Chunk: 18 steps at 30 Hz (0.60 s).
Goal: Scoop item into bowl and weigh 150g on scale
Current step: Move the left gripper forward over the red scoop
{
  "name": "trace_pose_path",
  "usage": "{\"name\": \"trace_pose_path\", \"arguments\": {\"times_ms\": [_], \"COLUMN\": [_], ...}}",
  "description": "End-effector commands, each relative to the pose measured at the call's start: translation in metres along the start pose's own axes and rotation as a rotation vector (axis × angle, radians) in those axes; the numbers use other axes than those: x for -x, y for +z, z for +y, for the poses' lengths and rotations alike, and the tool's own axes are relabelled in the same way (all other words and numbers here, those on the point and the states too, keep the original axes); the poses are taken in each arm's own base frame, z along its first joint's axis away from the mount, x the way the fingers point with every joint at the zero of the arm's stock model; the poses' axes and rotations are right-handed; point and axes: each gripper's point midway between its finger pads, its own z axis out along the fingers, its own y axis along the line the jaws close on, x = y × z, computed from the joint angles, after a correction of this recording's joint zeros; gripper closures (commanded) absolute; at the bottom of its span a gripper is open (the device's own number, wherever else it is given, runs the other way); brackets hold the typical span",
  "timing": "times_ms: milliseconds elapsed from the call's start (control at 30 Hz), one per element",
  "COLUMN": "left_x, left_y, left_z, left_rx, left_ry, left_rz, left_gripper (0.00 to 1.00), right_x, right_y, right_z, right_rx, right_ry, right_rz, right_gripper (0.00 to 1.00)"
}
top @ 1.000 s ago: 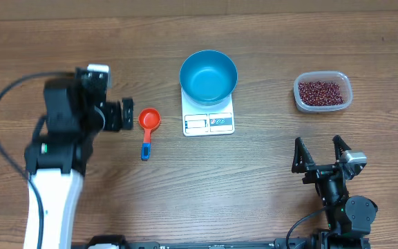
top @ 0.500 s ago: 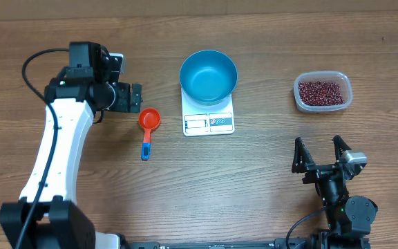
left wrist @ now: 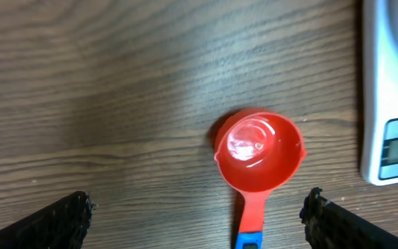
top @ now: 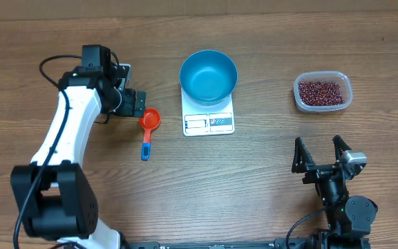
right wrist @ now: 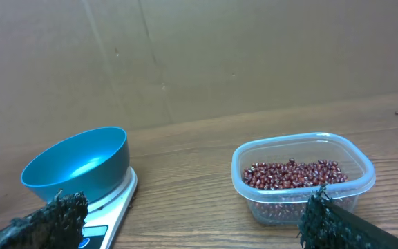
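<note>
Wooden table (top: 254,187), blue bowl (top: 209,76) on scale (top: 209,123)

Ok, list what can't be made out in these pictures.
- Reading on the small white rectangular kitchen scale: too small overhead; cut by the right edge in the left wrist view.
- Scale platform: mostly hidden overhead under the round blue plastic bowl.
- Blue handle end of the red plastic scoop: cut by the bottom edge, left wrist view.

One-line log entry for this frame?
left gripper open above red plastic scoop | right gripper open | round blue plastic bowl empty on white scale | maroon beans in clear tub
</note>
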Motion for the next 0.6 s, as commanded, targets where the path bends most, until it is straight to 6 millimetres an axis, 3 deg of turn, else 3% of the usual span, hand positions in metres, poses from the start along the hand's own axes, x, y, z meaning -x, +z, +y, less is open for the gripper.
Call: {"name": "trace_pose_path", "arguments": {"times_ms": [0,567], "left_x": [0.002,-0.020], "left_y": [0.011,0.063], "left_z": [-0.001,0.003], "left_rx": [-0.021,-0.033], "left_ry": [0.017,0.000], "left_rz": [0.027,0.169], "left_gripper": [0.00,0.00], "right_x": [-0.002,-0.002], "right_y": [0.000,0.000], "right_z": [0.000,0.000], "right_rx": [-0.002,-0.002], "right_ry": [-0.004,-0.004], "right_rz": [-0.004,-0.004], "right_gripper": [0.00,0.00]}}
